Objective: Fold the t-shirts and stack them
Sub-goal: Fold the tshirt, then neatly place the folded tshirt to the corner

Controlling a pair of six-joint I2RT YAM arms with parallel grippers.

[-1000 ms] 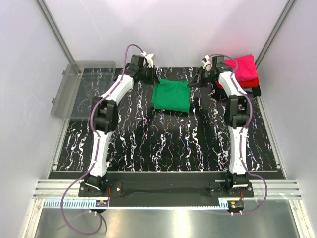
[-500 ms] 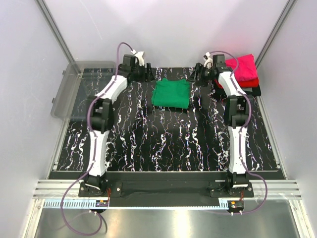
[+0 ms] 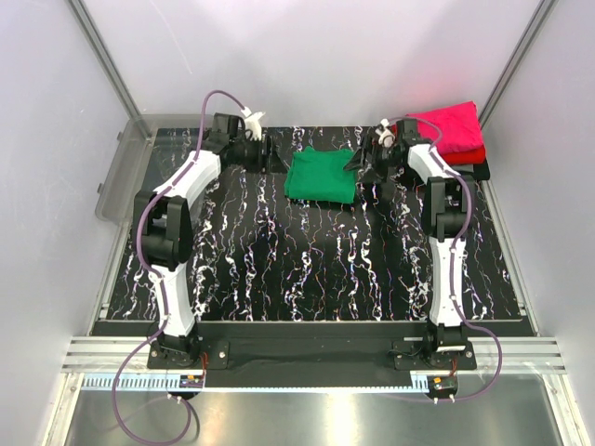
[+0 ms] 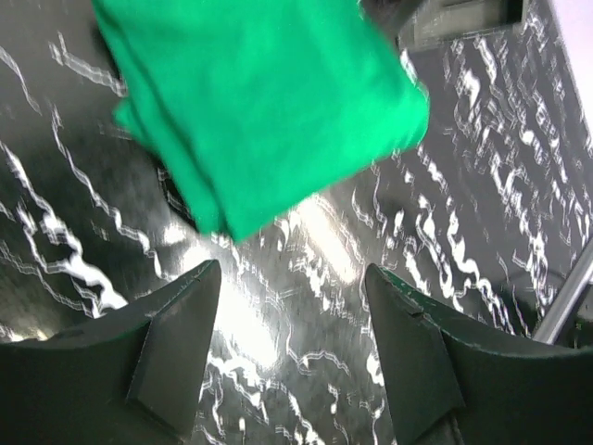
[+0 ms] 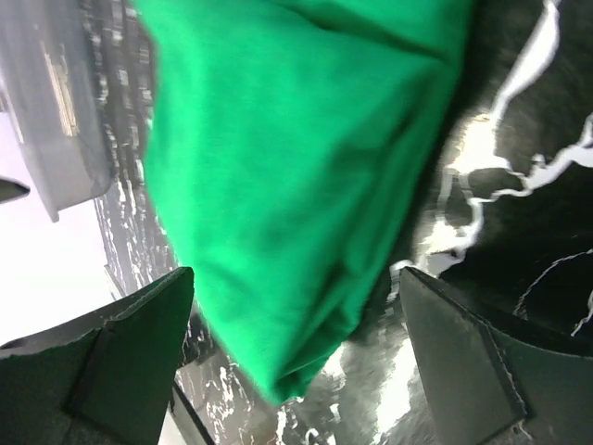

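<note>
The green t-shirt point(image 3: 321, 177) lies folded into a thick, roughly square packet in the upper middle of the overhead view, flat on the counter point(image 3: 307, 269). To its upper right, at the counter's far corner, a magenta-pink shirt point(image 3: 454, 125) sits on a red shirt point(image 3: 469, 154), with a black shirt point(image 3: 481, 171) at the bottom of that pile. The left gripper point(image 3: 270, 154) stands just left of the green packet and the right gripper point(image 3: 359, 160) just right of it. In both wrist views the jaws stand apart with nothing between them, clear of the cloth.

I judge the packet to be soft, light and limp: several loose layers that can slide over one another and sag or unfold if pinched at one corner only. The safer hold looks like the two opposite side edges, one arm per side. The jaws would bite through all layers at once, low against the counter, so the fold travels flat to the pile.

The counter is glossy black with white veining. It throws glare in the wrist views and looks slick, so cloth may skid when pushed. A clear bin point(image 3: 125, 177) sits at the upper left, beside the counter's edge. Pale walls point(image 3: 325, 56) close in on three sides, the right one near the pile, leaving little room there.
</note>
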